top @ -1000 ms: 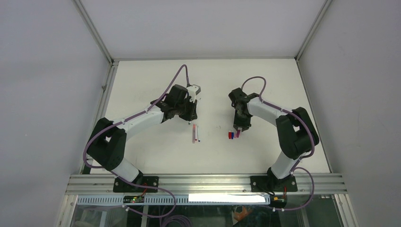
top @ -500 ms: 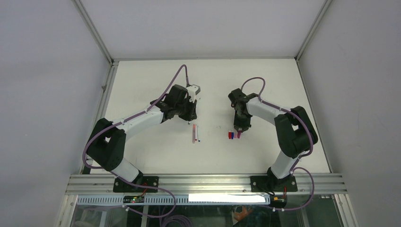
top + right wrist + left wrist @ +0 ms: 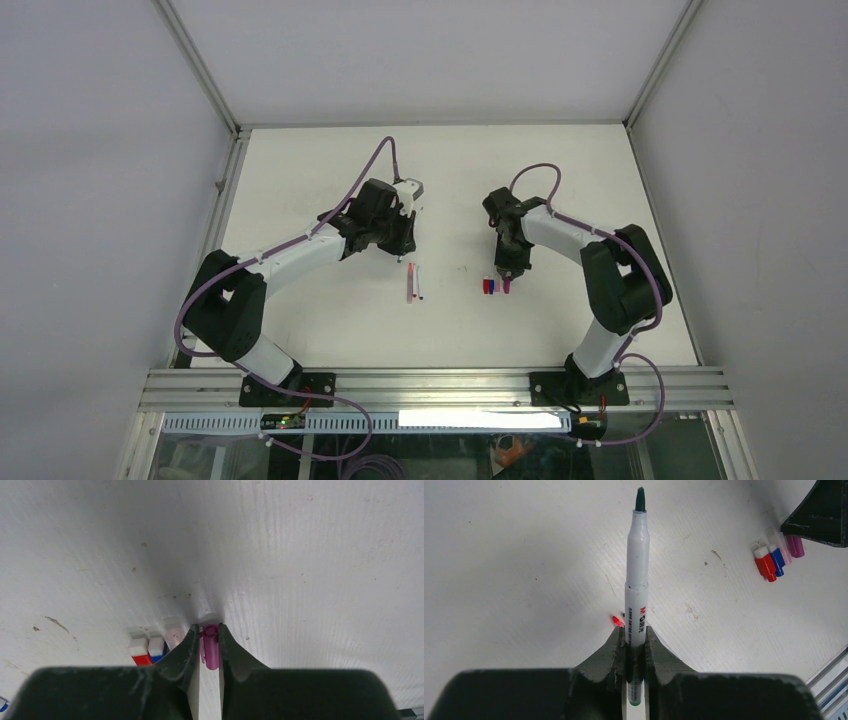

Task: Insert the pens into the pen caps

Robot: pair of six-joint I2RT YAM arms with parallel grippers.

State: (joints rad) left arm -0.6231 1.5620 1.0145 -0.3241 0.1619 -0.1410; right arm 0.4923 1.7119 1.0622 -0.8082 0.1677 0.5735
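Left gripper [image 3: 636, 636]: clenched on white pen [image 3: 637, 580], dark tip toward twelve o'clock.
Right gripper [image 3: 207, 630]: clamped around magenta cap [image 3: 210, 654], low over table [image 3: 570, 165].
Red cap [image 3: 140, 654], blue cap [image 3: 156, 648]: side by side at its nine o'clock.
Three loose pens [image 3: 414, 283]: flat on table, further toward nine o'clock.

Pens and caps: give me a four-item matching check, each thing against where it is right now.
1 white pen
2 magenta cap
3 red cap
4 three loose pens

A beside the blue cap, on the table
B in the left end effector
C side by side on the table
D in the right end effector

Pairs: 1-B, 2-D, 3-A, 4-C
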